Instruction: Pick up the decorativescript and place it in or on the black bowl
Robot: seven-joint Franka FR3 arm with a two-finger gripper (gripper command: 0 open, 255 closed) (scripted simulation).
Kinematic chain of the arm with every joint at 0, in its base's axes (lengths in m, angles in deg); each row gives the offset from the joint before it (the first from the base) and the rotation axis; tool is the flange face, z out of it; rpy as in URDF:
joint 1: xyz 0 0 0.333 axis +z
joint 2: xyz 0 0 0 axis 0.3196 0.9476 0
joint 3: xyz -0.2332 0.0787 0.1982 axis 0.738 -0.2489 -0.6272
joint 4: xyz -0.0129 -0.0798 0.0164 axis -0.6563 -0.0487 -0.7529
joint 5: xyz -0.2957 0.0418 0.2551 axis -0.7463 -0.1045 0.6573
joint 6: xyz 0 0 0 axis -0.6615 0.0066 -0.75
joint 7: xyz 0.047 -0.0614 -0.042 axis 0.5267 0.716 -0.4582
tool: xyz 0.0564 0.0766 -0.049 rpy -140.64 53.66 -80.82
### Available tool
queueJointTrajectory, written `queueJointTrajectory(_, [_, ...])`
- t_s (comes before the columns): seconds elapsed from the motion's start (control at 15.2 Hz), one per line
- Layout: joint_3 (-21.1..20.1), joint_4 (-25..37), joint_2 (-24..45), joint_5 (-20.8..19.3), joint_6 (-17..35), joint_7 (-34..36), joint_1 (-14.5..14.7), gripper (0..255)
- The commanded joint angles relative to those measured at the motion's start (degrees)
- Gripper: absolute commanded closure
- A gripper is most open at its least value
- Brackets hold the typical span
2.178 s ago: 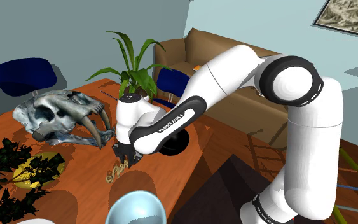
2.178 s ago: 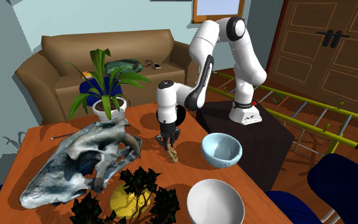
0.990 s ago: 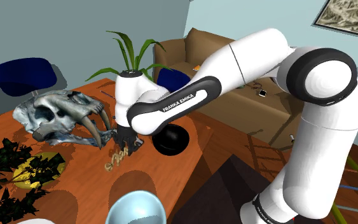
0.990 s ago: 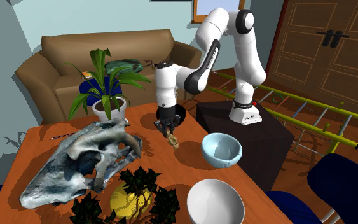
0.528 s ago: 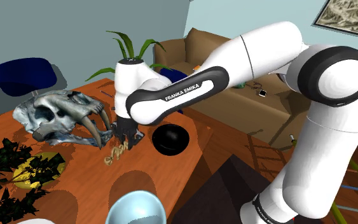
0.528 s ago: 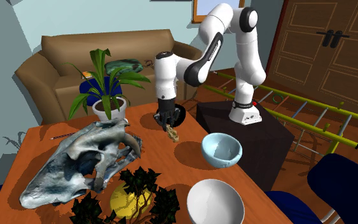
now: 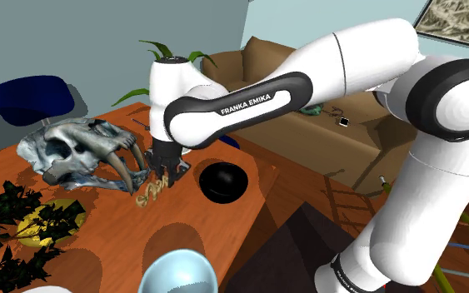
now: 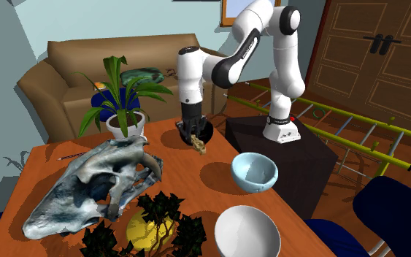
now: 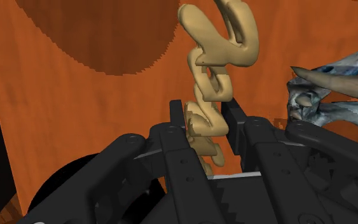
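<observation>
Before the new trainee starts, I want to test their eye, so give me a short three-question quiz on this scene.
1. True or false: the gripper is shut on the tan decorative script.
2. Pick one. The script is: A) inside the black bowl; B) held above the table; C) lying flat on the table.
3. Fill in: in the shoulder view, the script hangs between the black bowl and the ____.

Key: 1 true. 2 B. 3 skull.
</observation>
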Motion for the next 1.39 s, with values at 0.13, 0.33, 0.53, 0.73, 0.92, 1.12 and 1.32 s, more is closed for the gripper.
queueJointTrajectory(0.13, [0.4, -2.5, -3.3, 2.1, -0.4, -3.4, -2.2, 255])
queueJointTrajectory(0.33, [1.4, -7.0, -7.4, 4.7, 0.5, -8.5, -5.1, 255])
queueJointTrajectory(0.53, [3.0, -10.9, -11.1, 6.9, 1.0, -13.6, -7.5, 255])
queueJointTrajectory(0.73, [5.0, -14.2, -14.2, 8.7, 1.2, -18.7, -9.7, 255])
queueJointTrajectory(0.92, [7.2, -16.9, -16.9, 10.0, 1.2, -23.7, -11.6, 255])
queueJointTrajectory(1.12, [9.7, -18.9, -19.0, 10.7, 1.0, -28.5, -13.5, 255])
queueJointTrajectory(1.32, [10.8, -20.6, -19.0, 10.7, 2.5, -30.7, -14.4, 255])
